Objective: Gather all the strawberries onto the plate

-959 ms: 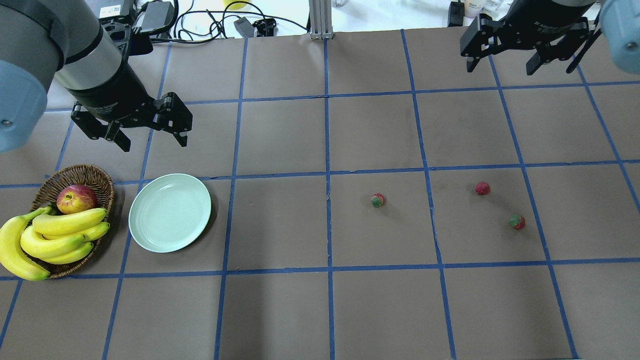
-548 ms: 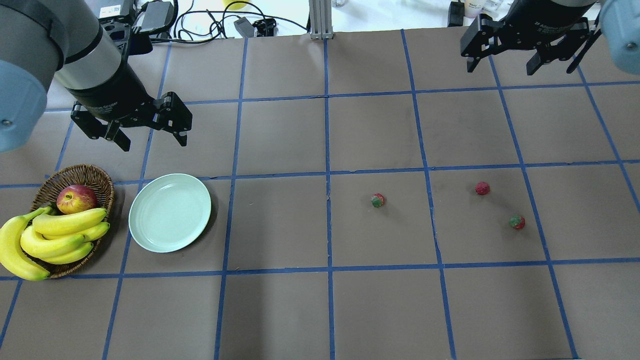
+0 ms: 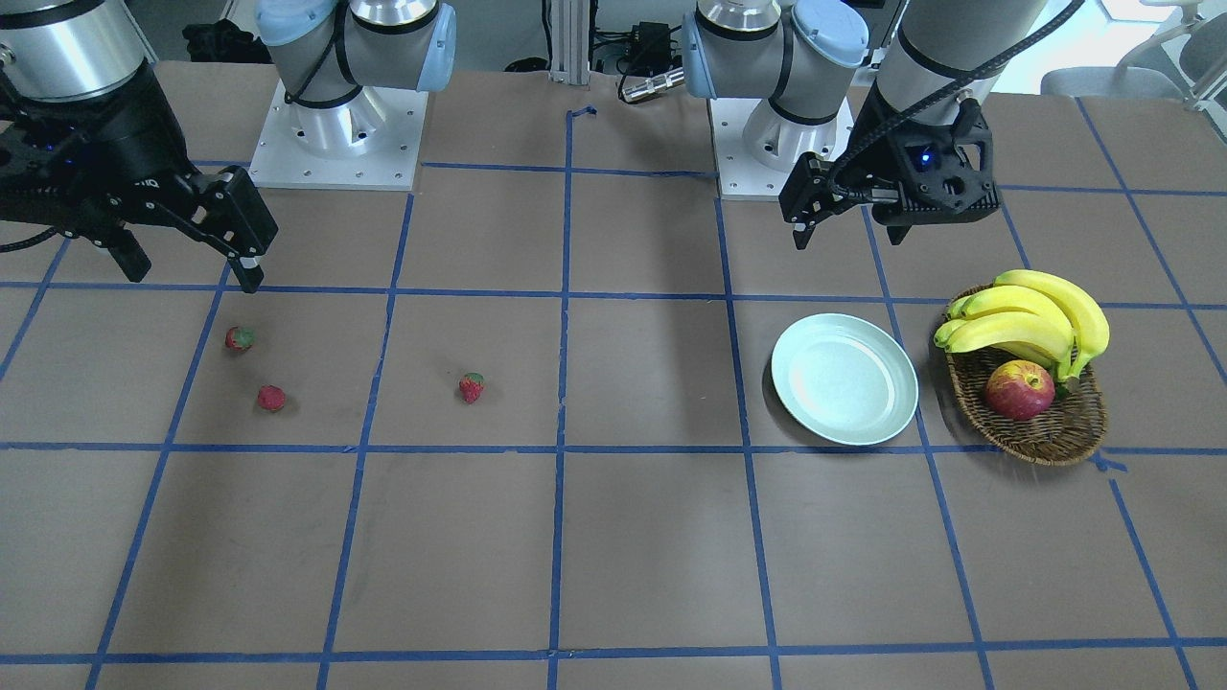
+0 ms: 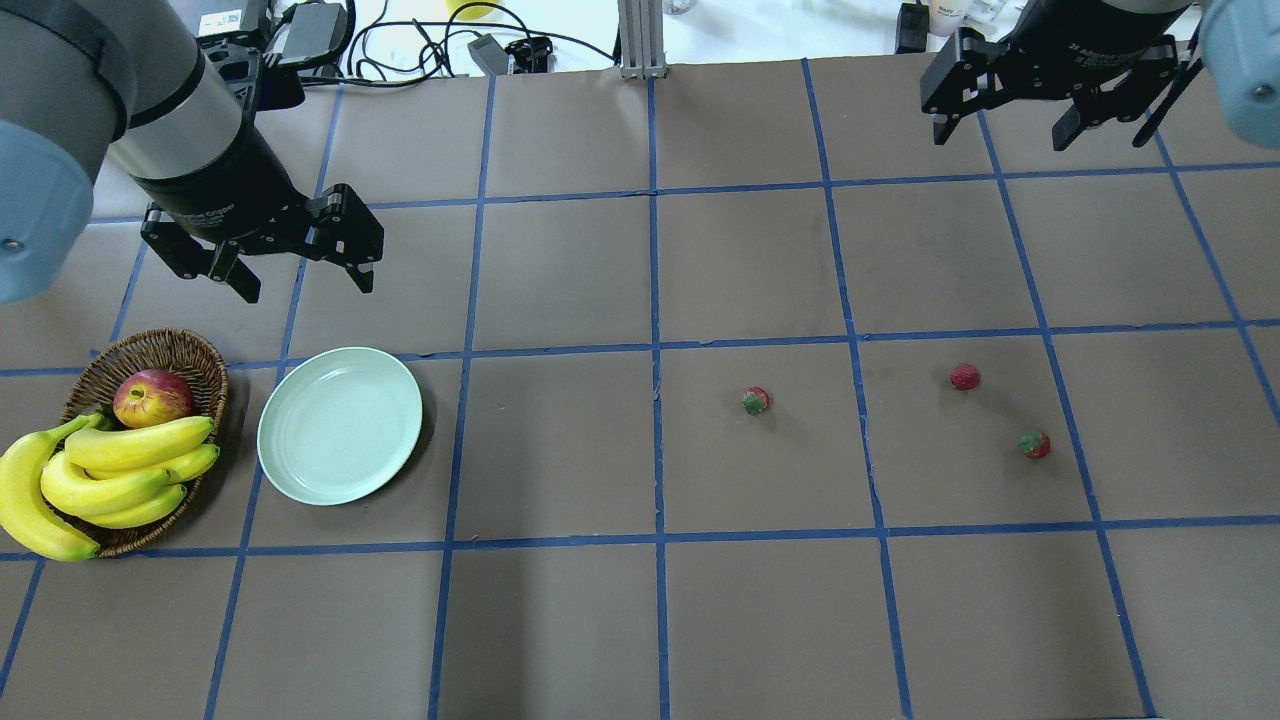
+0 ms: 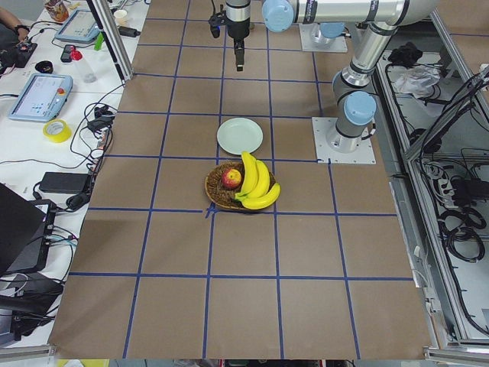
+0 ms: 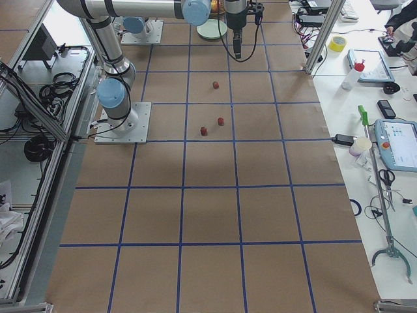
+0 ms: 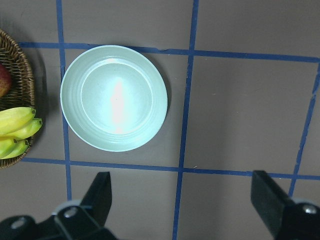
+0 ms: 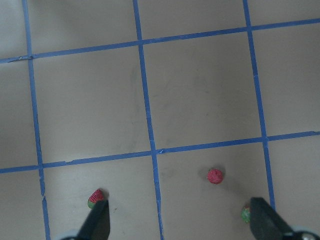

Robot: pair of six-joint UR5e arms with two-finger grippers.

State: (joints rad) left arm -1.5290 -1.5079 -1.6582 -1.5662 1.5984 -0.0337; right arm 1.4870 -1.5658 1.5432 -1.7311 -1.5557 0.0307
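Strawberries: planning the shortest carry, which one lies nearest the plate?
The lone strawberry near the table's middle; the other two lie together, farther from the plate.

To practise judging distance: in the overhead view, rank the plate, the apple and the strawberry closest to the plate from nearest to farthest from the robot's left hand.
1. Plate, beside the basket, close to the left hand.
2. Apple, in that basket, far left.
3. Strawberry, well to the right.
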